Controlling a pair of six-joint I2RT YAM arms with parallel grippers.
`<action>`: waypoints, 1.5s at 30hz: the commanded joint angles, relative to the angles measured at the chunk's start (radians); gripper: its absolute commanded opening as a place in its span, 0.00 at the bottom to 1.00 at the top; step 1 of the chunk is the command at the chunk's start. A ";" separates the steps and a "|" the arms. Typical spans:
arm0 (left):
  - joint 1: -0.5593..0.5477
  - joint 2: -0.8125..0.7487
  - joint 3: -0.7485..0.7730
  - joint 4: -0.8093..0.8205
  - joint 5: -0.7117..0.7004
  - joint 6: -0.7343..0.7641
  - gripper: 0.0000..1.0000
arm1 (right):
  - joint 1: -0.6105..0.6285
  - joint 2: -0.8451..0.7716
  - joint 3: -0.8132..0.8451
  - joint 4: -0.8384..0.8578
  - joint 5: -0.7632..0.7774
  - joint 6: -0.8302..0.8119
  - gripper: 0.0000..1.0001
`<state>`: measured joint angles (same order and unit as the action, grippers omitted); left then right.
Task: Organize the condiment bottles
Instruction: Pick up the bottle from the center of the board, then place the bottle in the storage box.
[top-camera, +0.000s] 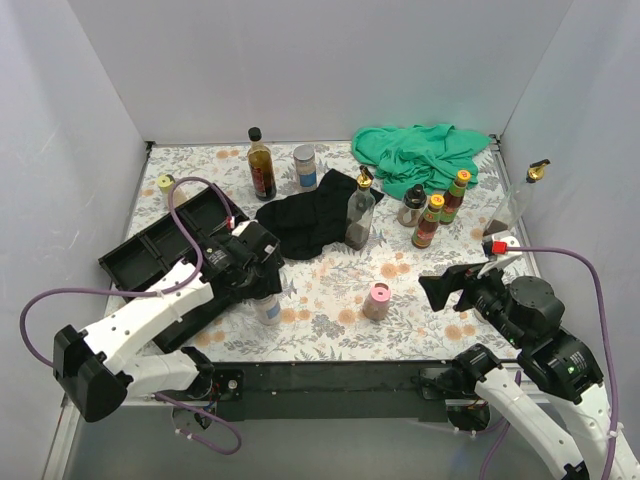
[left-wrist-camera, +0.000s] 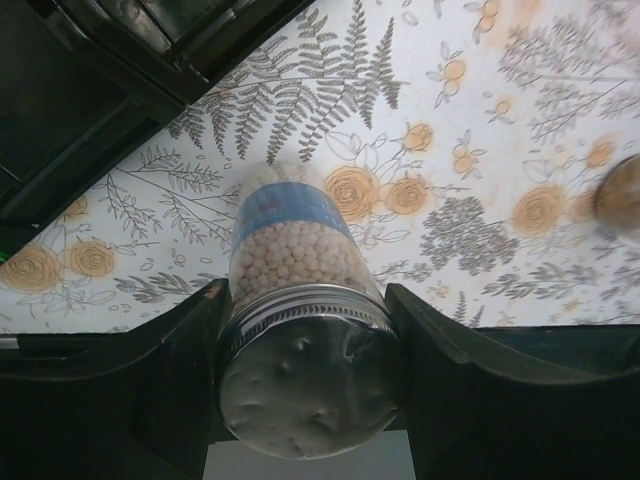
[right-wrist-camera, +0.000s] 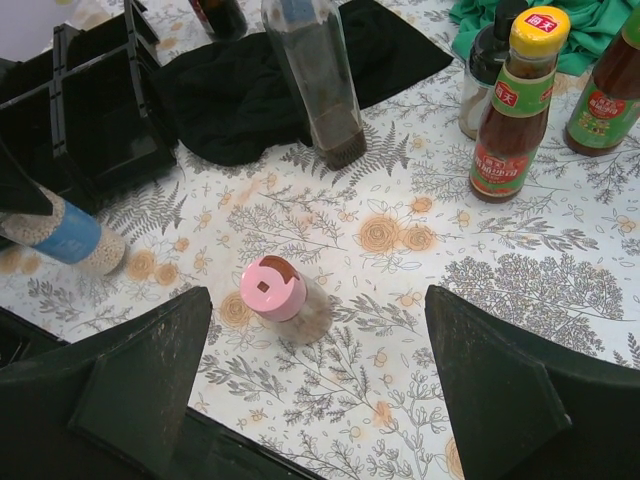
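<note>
My left gripper (top-camera: 262, 290) is shut on a grey-lidded shaker (left-wrist-camera: 296, 255) of white beads with a blue label. It holds the shaker tilted, low over the floral mat beside the black tray (top-camera: 150, 255). The shaker also shows in the right wrist view (right-wrist-camera: 62, 236). My right gripper (top-camera: 445, 288) is open and empty, with a pink-lidded shaker (right-wrist-camera: 273, 288) upright on the mat just ahead of its fingers. Further back stand a dark black-capped bottle (top-camera: 262, 168), a grey-lidded jar (top-camera: 304, 167), a clear gold-spouted bottle (top-camera: 360, 212) and an orange-capped red sauce (top-camera: 428, 222).
A black cloth (top-camera: 310, 215) lies mid-table and a green cloth (top-camera: 420, 150) at the back right. A yellow-lidded shaker (top-camera: 165, 184) stands at the back left. Another gold-spouted bottle (top-camera: 520, 200) leans at the right wall. White walls enclose three sides.
</note>
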<state>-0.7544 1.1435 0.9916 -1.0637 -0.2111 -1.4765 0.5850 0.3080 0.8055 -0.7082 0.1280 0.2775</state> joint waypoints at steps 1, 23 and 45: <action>0.000 -0.014 0.146 -0.041 -0.074 -0.166 0.00 | 0.006 -0.020 0.003 0.023 0.021 -0.006 0.96; 0.539 0.441 0.886 -0.205 -0.295 -0.235 0.00 | 0.004 -0.015 0.067 -0.010 0.045 -0.008 0.96; 1.308 0.280 0.472 -0.042 -0.185 -0.203 0.00 | 0.004 0.023 0.103 -0.043 0.030 -0.006 0.95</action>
<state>0.5442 1.4719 1.5391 -1.1908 -0.3836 -1.6928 0.5850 0.3138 0.8623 -0.7643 0.1555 0.2771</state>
